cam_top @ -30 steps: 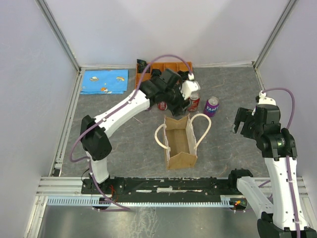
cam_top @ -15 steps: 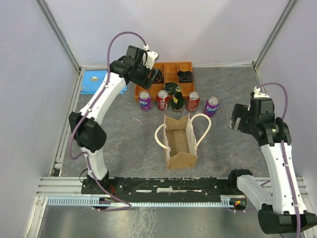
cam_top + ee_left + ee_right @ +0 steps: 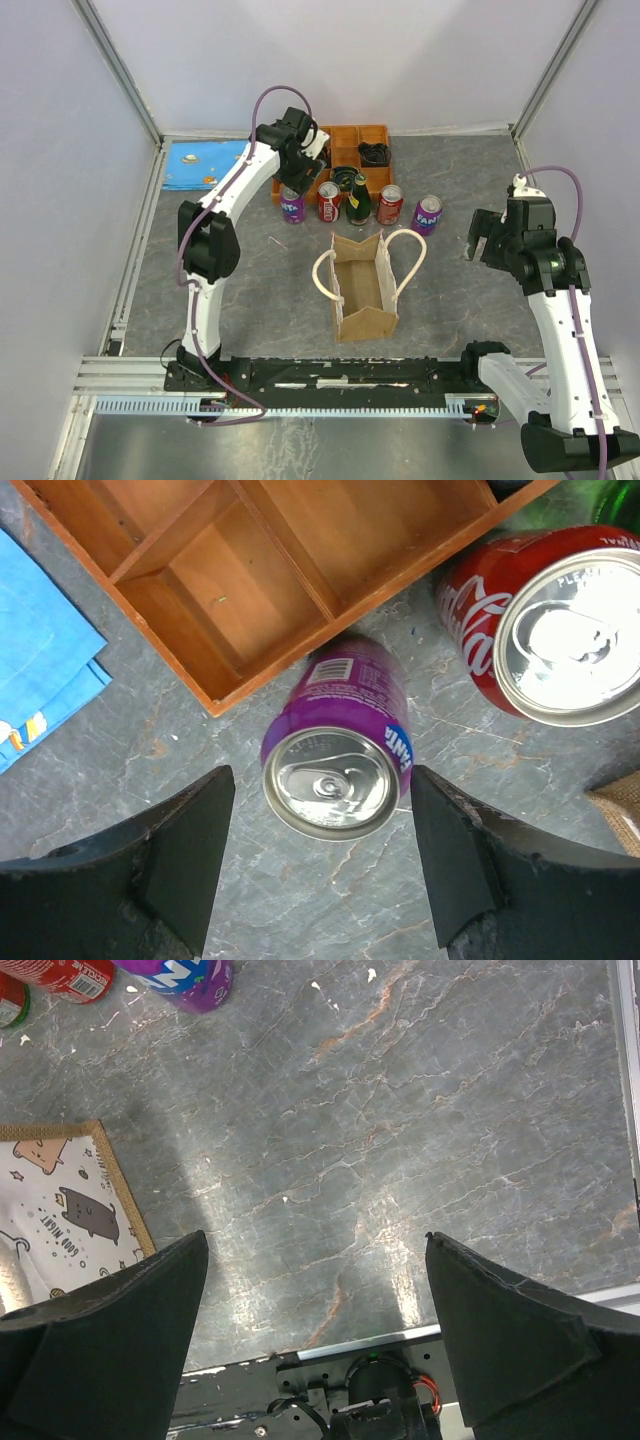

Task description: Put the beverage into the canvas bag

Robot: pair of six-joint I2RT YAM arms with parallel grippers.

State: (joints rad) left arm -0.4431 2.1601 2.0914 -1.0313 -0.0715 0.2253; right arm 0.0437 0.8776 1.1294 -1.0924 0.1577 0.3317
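I'm hovering my left hand (image 3: 318, 865) straight over the purple can (image 3: 335, 770), fingers spread either side of it, gripping nothing. The can is standing upright on the desk, just in front of the tray (image 3: 250, 570). The bag (image 3: 366, 322) is sitting nearer my base. My right hand (image 3: 315, 1340), open too, is hanging well away.
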